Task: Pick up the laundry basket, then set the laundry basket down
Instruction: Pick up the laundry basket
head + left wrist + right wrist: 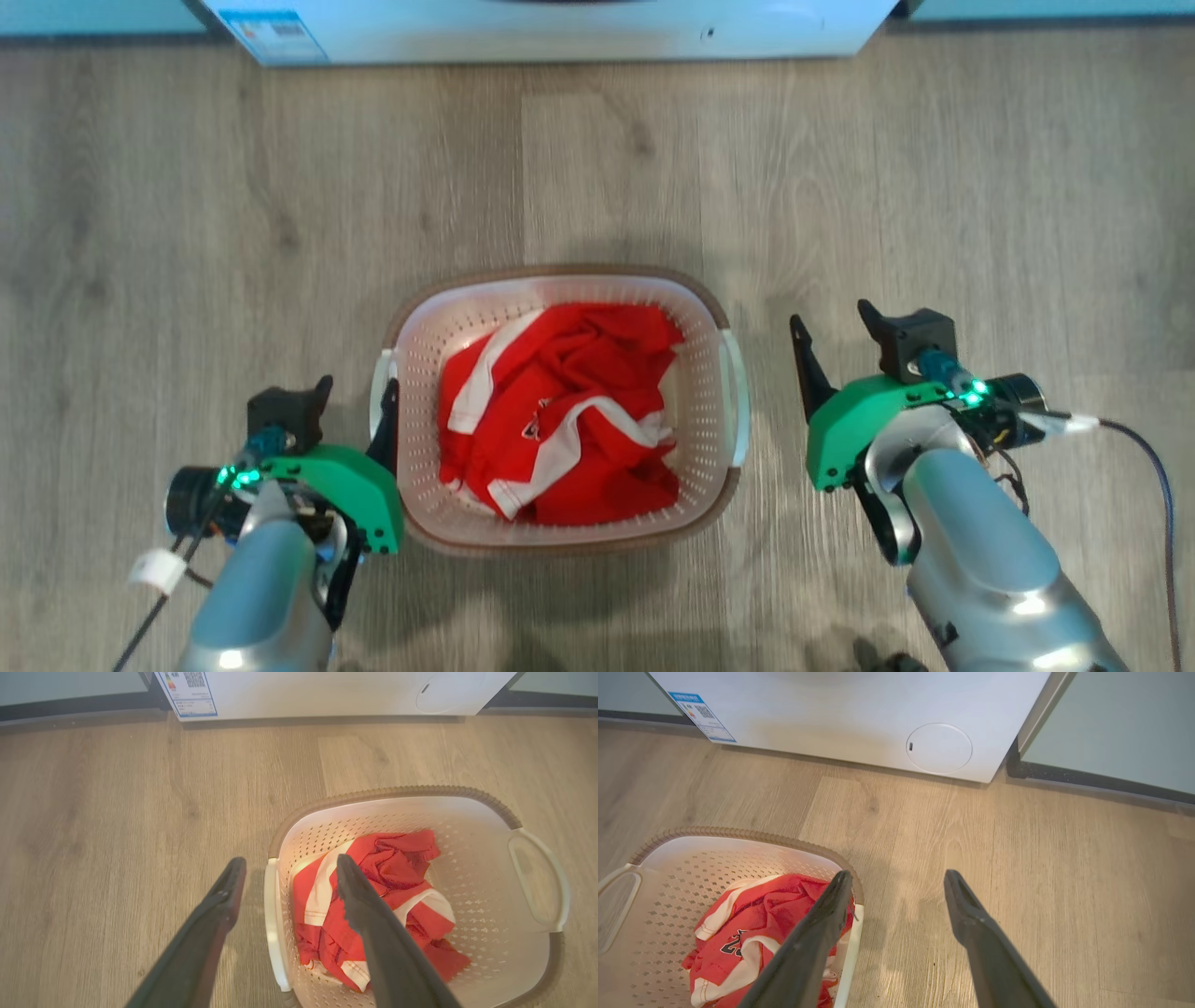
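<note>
Floor (pixel 187 233): pale wood planks, carrying everything here.
Washing machine (pixel 560 28): white front along the far edge of the head view, well apart from the basket.
Laundry basket (pixel 551 273): stands on the floor between the two arms, upright, with perforated white walls and a brown woven-look rim.
Red garment (pixel 560 411): a crumpled red shirt with white stripes, lying loose in the basket bottom.
Left handle (pixel 375 383): white loop on the basket's left side, running between the left fingers in the left wrist view.
Right handle (pixel 740 401): matching white loop on the right side, bare.
Left pincer (pixel 359 383): spread wide and gripping nothing; one finger is outside the handle and the other inside the basket wall.
Right pincer (pixel 829 315): spread wide and empty, just beside the right handle and apart from it in the head view.
Handling: probably light, being thin plastic with one garment. The walls look stiff enough to keep shape but may flex if squeezed. The smooth handles could slip in narrow fingers.
Where to hold: both side handles at mid-length, closed on together, so the basket rises level and the shirt stays put. The right pincer likely needs to move inward first.
</note>
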Robot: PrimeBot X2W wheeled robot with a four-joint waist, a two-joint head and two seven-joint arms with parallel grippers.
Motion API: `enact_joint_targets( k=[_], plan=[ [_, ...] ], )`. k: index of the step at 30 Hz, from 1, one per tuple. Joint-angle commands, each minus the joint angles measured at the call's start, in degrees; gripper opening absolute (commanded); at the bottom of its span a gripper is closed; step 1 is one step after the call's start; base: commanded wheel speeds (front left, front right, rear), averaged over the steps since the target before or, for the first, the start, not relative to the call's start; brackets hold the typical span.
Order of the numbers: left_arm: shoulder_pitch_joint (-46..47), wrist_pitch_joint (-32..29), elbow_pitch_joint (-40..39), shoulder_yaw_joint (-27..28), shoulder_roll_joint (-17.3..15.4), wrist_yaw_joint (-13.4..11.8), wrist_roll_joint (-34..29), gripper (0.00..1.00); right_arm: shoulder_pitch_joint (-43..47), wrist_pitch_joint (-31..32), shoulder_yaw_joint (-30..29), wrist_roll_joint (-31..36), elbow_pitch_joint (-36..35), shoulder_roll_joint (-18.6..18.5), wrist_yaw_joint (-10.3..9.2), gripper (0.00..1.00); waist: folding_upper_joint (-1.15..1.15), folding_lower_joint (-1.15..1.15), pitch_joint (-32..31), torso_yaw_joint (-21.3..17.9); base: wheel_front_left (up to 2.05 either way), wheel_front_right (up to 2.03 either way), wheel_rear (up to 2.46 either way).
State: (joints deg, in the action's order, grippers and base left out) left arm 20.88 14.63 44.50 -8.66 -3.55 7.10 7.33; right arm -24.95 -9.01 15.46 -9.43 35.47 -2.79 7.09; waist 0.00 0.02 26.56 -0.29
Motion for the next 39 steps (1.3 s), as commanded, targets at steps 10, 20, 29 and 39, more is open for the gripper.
enact_joint_targets(
  k=[10,20,29,39],
  plan=[
    [8.9,0.4,12.9,-2.8,-2.4,0.4,1.3,1.0,-5.5,1.3,6.5,-6.1,5.7,-0.1,0.4,1.0,0.0,-0.02,7.8,-0.2,0.0,0.0,0.0],
    [17.4,-1.3,23.3,-8.9,-3.0,0.4,6.6,1.0,-9.4,3.7,11.7,-10.1,10.6,-0.1,0.4,1.0,0.0,-0.02,12.8,-0.3,0.0,0.0,0.0],
    [20.9,-4.4,26.1,-13.7,-3.4,0.4,10.5,1.0,-11.6,5.8,14.7,-13.9,13.1,-0.1,0.4,1.0,0.0,-0.02,15.0,0.2,0.0,0.0,0.0],
    [23.3,-6.3,26.9,-19.4,-3.6,0.4,14.1,1.0,-14.5,7.7,16.3,-17.2,17.6,-0.1,0.4,1.0,0.0,-0.02,17.7,1.5,0.0,0.0,0.0]
  ],
)
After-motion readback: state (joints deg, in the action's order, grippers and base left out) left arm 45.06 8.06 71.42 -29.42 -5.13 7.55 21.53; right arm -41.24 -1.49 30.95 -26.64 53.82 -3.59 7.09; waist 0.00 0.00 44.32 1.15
